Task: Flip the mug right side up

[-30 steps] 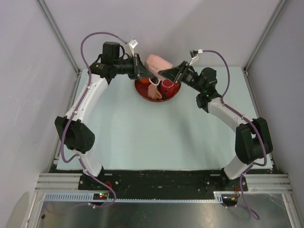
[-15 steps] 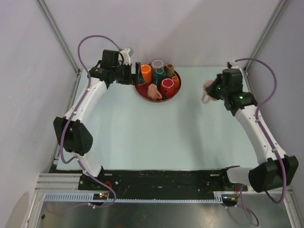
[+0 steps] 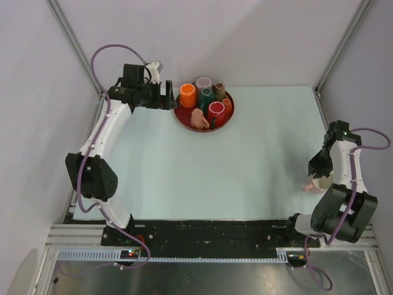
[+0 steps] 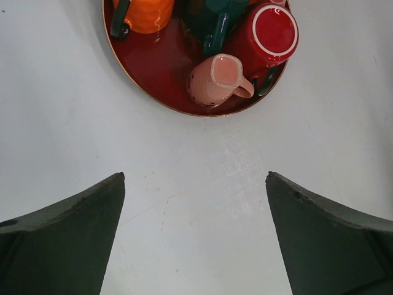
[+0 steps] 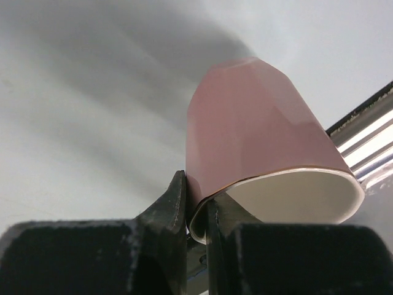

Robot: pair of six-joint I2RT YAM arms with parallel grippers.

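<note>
**Op:** Right side: what is the tool doing?

**Obs:** Your right tool (image 5: 195, 195) is pinching the pink mug (image 5: 258, 135) by its wall at the rim. One finger sits inside against the cream lining and the other outside, pressed together with only the wall between them.

**Op:** Where is that mug?

**Obs:** At the near right corner of the desk (image 3: 215, 172), just beside your right arm's base and near the metal rail (image 5: 368, 138) along the desk edge. Its mouth faces the wrist camera and its closed bottom points away, toward the desk. That view is blurred, so you cannot tell whether the bottom touches the surface.

**Op:** Left side?

**Obs:** Your left tool (image 4: 195, 178) is spread wide and grips nothing. It hangs over bare desk at the far left, just beside the red tray (image 4: 156, 67) and well apart from the pink mug.

**Op:** What is on the tray?

**Obs:** A crowd:
- An orange mug (image 3: 188, 94) at the left edge.
- A dark green mug (image 3: 206, 97) next to the orange one.
- A red mug (image 4: 270, 34) showing a white ring around a red face. Mouth or bottom, you cannot tell.
- A small speckled pink mug (image 4: 215, 80) at the near rim. Its closed bottom is in view and its handle points toward the red mug.
- A pale mug (image 3: 203, 83) and a brown cup (image 3: 220, 88) at the back.

**Op:** Any writing?

**Obs:** The mug sides in view show no writing.
</note>
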